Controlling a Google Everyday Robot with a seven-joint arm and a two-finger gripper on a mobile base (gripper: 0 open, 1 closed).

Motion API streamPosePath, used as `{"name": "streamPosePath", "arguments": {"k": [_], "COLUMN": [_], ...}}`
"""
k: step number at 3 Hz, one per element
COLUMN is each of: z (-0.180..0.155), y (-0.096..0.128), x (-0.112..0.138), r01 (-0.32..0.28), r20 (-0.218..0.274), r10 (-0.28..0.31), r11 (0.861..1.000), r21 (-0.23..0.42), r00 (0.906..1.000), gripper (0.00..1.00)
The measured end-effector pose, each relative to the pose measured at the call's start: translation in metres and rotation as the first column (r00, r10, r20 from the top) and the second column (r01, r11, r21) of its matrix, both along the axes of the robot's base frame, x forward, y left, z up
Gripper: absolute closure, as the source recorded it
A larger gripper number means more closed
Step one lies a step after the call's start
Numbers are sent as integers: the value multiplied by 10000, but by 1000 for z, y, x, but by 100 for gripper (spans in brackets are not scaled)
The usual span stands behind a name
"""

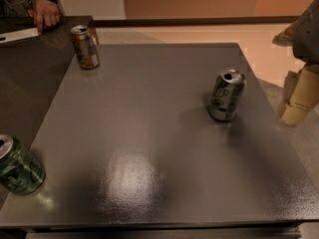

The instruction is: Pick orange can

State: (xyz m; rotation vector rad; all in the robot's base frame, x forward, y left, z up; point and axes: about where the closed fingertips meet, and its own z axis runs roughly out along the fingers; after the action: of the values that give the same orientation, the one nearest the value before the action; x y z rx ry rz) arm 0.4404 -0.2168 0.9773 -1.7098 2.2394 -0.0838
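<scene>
The orange can (84, 46) stands upright at the far left corner of the dark grey table (149, 133). It is slim and orange-brown, with pale markings and a silver top. My gripper (295, 99) hangs at the right edge of the view, beyond the table's right side and far from the orange can. It holds nothing that I can see.
A silver-and-green can (227, 94) stands right of the table's centre, close to the gripper. A dark green can (17, 166) stands at the near left edge. A person's hand (46, 11) rests on an adjoining dark table (25, 78) at far left.
</scene>
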Motion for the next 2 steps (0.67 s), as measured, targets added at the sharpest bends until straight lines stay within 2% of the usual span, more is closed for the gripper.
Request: {"name": "streamPosePath", "arguments": {"k": [1, 2], "z": [-3, -8], "y": [8, 26], "x": [24, 63], "r01": [461, 735], "r20": [101, 225], "r10": [-472, -792], "r11": [9950, 9786], "r21": [891, 1920], "r00": [9988, 9966], "gripper": [0, 0]}}
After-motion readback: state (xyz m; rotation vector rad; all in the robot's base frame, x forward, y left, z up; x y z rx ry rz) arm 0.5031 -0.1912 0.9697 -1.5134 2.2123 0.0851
